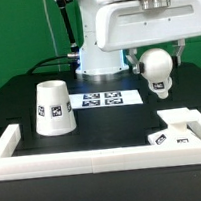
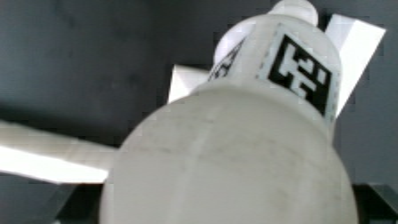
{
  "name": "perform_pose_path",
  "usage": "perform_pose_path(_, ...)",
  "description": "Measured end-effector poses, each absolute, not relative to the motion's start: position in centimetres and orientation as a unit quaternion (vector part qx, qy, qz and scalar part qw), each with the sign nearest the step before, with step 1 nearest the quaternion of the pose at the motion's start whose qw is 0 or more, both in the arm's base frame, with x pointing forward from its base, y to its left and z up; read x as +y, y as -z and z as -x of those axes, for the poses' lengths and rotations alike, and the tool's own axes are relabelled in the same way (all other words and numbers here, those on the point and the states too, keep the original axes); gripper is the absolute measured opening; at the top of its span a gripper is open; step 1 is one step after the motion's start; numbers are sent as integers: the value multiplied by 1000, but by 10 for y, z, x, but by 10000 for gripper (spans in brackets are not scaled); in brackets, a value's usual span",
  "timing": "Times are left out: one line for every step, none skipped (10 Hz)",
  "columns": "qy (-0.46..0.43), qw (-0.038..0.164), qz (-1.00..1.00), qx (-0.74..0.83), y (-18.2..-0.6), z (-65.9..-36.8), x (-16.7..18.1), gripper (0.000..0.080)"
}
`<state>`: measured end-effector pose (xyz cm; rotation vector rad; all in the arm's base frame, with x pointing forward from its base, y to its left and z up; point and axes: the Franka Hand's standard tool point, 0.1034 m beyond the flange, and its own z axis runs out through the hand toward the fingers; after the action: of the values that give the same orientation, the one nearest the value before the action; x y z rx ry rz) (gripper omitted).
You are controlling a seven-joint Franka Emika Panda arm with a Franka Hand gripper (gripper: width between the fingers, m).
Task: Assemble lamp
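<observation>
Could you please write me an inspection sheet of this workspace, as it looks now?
Surface: black table, no spill seen.
Job's things: shade upright, wide end down, at the exterior view's left; base flat at the right, near the rail; bulb held in the air.
Clutter: nothing seen.
Grippers: gripper shut on bulb, above the table.
Cables: thin dark lines, likely cables, beside the arm.
Surroundings: marker board mid-table; rail along front and sides; green backdrop.
</observation>
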<state>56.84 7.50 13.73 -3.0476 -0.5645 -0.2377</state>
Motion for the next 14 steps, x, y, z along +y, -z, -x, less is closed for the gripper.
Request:
perform_pose_path(76, 17, 981, -180, -136, -568, 75, 579)
perform_pose_path(75, 17, 981, -180, -136, -567, 75, 579)
perform_pose_path(75, 17, 981, -180, -136, -567, 75, 579)
perform_pose_path(82, 14, 978, -190, -136, -569, 75, 579)
perform_pose_path(122, 1, 965, -233, -138, -576, 74, 579)
perform_pose_path(152, -12, 951, -269, -143, -583, 74, 579)
perform_pose_path(172, -20, 941, -292, -149, -590, 75, 579)
perform_pose_path(180, -28, 930, -319, -153, -595, 76, 579)
perform_pose_path(185, -32, 921, -340, -157, -600, 78, 579)
perform_pose_path(183, -30, 925, -333, -155, -598, 77, 579)
perform_pose_path(182, -30, 925, -333, -154, -598, 77, 579)
perform_pose_path(182, -30, 925, -333, -154, -598, 77, 579)
perform_pose_path(182, -30, 924, -334, -154, -598, 77, 579)
perform_pose_path(194, -36, 918, -345, -158, -602, 78, 579)
